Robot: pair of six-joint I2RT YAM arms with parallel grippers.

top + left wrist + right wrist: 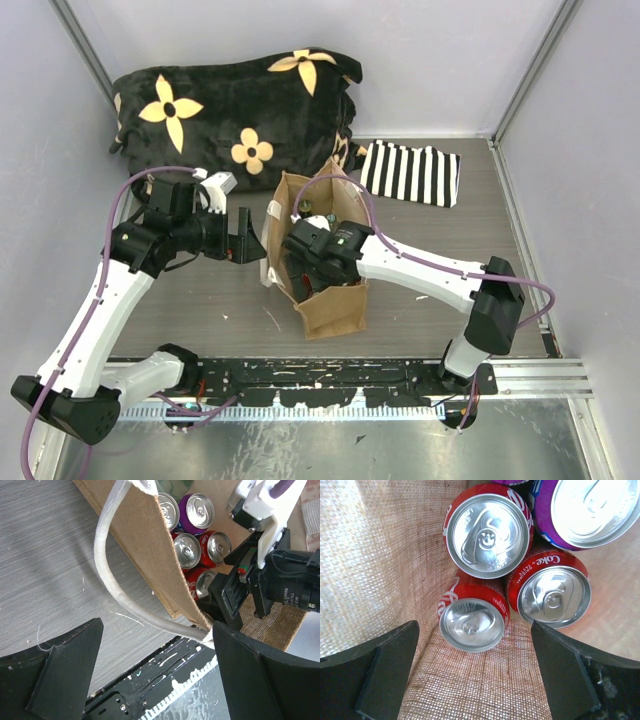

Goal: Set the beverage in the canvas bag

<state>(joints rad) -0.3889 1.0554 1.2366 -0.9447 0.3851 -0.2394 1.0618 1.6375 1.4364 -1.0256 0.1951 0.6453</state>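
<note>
Beverage: red aluminium cola can with a silver top, down inside the tan-brown canvas bag, against its woven wall and touching a neighbouring red can.
Right gripper: inside the bag, jaws spread wide above that can, gripping nothing.
Left gripper: outside the bag, spread wide and empty, with the white strap handle hanging beyond its fingertips.
Risk: on the way out, a right finger could catch the fabric and tip the bag. The strap could also snag on a left finger.
</note>
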